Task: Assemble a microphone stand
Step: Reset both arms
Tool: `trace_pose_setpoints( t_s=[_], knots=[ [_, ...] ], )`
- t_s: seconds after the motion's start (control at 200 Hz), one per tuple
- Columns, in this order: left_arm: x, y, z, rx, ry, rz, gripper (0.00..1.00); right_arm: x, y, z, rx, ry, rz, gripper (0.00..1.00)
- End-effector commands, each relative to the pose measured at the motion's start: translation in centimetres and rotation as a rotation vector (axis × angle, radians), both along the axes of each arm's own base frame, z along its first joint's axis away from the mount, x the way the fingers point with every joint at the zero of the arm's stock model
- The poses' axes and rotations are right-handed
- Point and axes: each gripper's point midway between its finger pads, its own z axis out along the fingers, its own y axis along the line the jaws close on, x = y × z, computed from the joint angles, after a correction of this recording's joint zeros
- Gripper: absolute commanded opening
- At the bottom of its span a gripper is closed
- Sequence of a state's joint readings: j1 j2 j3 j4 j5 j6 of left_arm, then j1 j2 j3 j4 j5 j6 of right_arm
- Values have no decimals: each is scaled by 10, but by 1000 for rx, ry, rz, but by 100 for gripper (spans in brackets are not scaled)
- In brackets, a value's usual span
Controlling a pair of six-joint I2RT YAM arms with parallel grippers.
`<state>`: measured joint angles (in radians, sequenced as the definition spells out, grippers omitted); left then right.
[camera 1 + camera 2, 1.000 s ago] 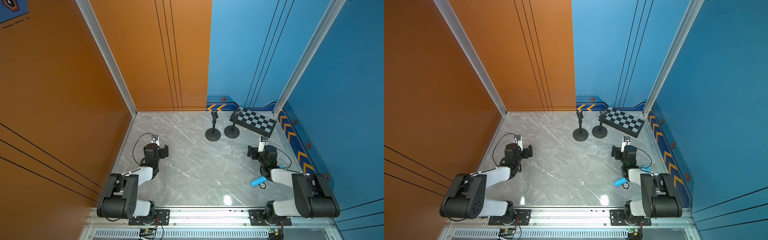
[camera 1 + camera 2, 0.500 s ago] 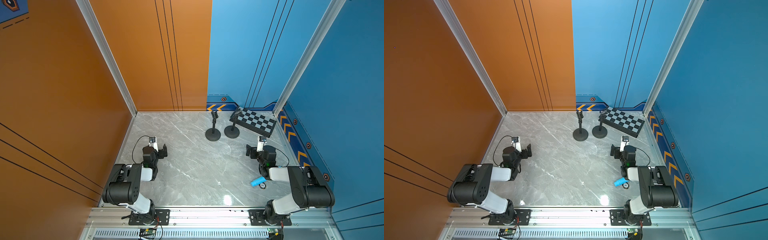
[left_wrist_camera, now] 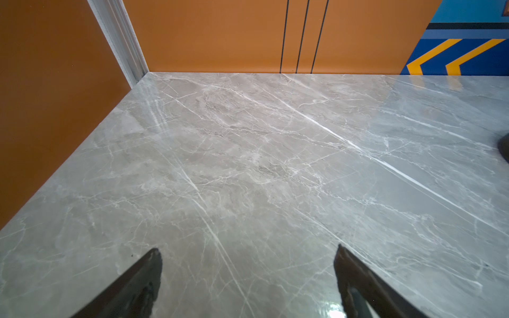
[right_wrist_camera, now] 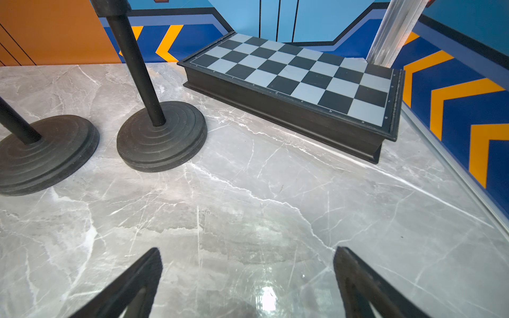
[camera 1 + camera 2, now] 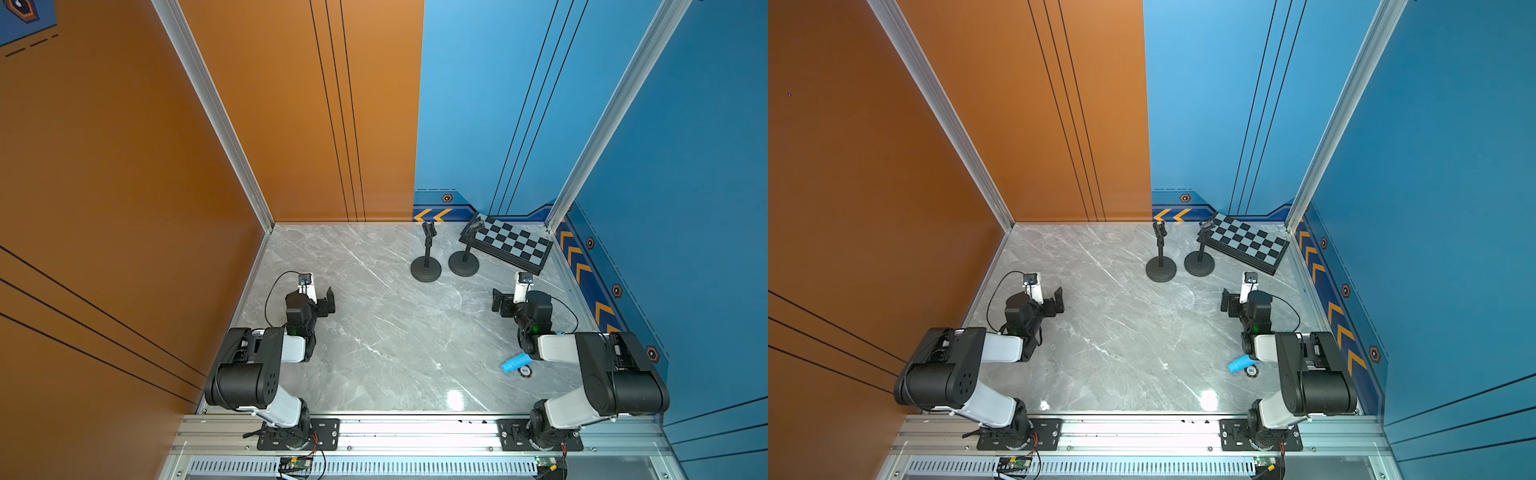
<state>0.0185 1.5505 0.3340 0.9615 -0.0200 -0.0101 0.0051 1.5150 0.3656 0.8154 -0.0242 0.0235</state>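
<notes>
Gleaming marble tabletop [image 5: 374, 332] bears microphone stands [image 5: 426, 269] [image 5: 464, 263]; orange wall [image 5: 291, 124] meets blue wall [image 5: 469, 104].

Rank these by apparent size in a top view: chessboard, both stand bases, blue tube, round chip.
1. Chessboard.
2. Board-side base and other base: these look alike, so tied.
3. Blue tube.
4. Chip.
</notes>
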Motion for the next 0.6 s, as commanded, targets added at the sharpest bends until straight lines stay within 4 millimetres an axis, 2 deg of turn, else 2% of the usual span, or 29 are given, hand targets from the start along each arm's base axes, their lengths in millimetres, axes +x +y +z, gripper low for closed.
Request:
trace_pose_setpoints(
  t_s=[0.0, 0.095, 0.17, 0.4, 0.505, 0.596],
  knots=[
    [1, -25, 6, 11, -23, -146, 98, 7, 1, 10, 9, -34, 9, 100],
    [0, -33, 6, 13, -25, -198, 98, 6, 0, 10, 8, -34, 8, 100],
    [1, -31, 7, 11, -27, -186, 98, 7, 1, 10, 8, -34, 9, 100],
    [2, -20, 7, 8, -24, -115, 98, 6, 1, 10, 9, -33, 9, 100],
    [6, 3, 3, -10, 3, 14, 98, 7, 0, 10, 9, -34, 8, 100],
    [6, 3, 3, -10, 4, 16, 98, 7, 1, 10, 9, -34, 9, 100]
  ],
)
